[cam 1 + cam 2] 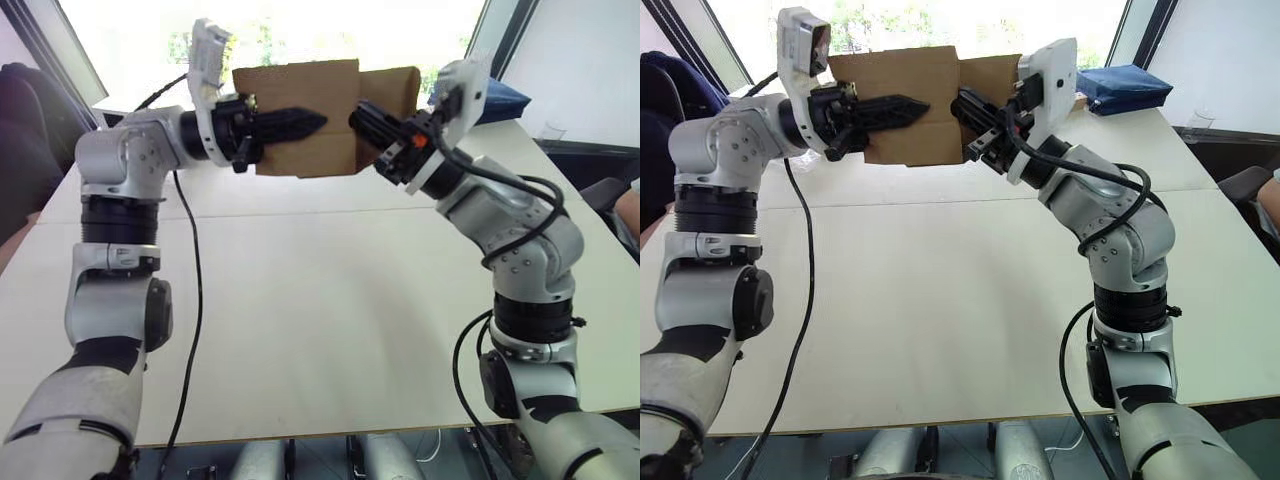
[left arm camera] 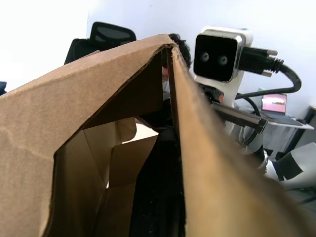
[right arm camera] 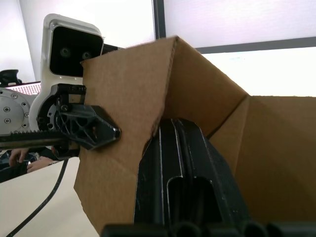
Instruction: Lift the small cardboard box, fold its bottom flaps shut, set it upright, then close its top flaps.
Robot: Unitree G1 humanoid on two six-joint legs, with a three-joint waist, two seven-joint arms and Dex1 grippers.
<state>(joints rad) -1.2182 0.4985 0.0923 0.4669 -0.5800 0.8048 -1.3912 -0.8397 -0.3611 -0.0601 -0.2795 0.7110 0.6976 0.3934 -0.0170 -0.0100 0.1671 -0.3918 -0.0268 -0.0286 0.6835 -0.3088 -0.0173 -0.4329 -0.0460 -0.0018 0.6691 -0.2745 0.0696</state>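
Left eye view shows the small cardboard box (image 1: 305, 115), plain unprinted brown corrugated board, held in the air above the pale counter (image 1: 300, 300), with the left claw (image 1: 300, 124) lying flat against its near face and the right claw (image 1: 365, 118) reaching in at its right side; both claws are shut. Left wrist view looks into the box's open end past loose hinged flaps (image 2: 123, 148). Right wrist view has the right claw's black fingers (image 3: 182, 187) inside the carton.
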